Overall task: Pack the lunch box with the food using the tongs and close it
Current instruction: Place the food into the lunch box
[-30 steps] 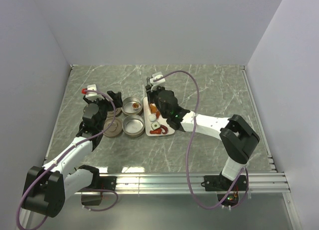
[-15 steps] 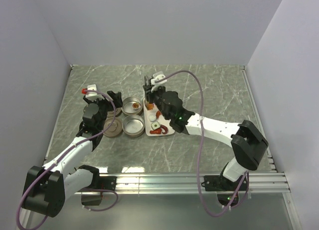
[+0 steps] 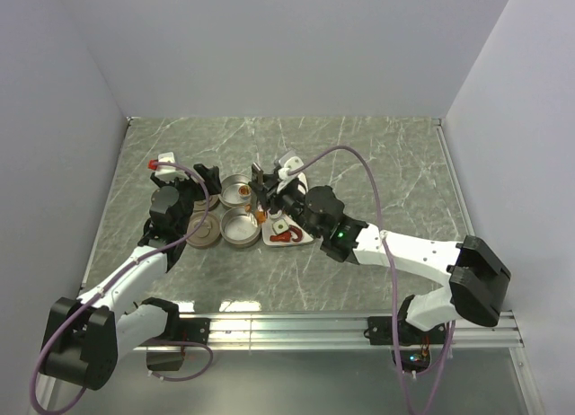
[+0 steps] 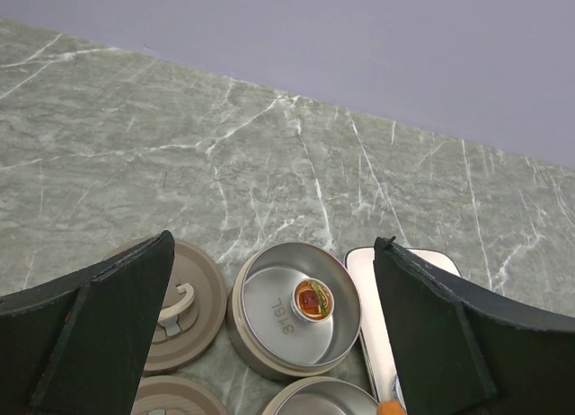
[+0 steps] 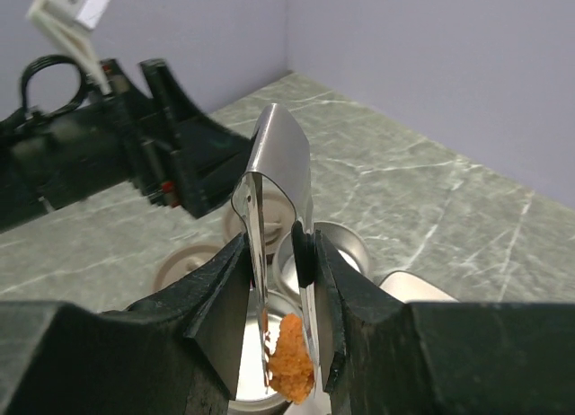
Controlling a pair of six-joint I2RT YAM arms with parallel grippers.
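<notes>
Grips the tongs (image 5: 278,208) in right gripper (image 5: 277,289), clamped on both thin arms and squeezing them together. Pinches an orange piece (image 5: 289,366) at the tong tips, up in the air at right rim of near tin (image 3: 241,242), just left of white tray (image 3: 301,240); not yet dropped.

Shows one reddish piece (image 4: 310,298) in far tin (image 4: 260,339), nothing seen in near tin. Leaves red pieces (image 3: 286,238) on tray, other bits too small to tell.

Holds left gripper (image 4: 274,240) wide apart, empty, above far lid (image 4: 184,303), just left of far tin. Leaves near lid (image 3: 203,232) and far lid both off, flat on bench (image 3: 377,163), left of the tins.

Looks early: one piece packed, second about to go in. Left to do: move rest of tray food, then lid both tins.
</notes>
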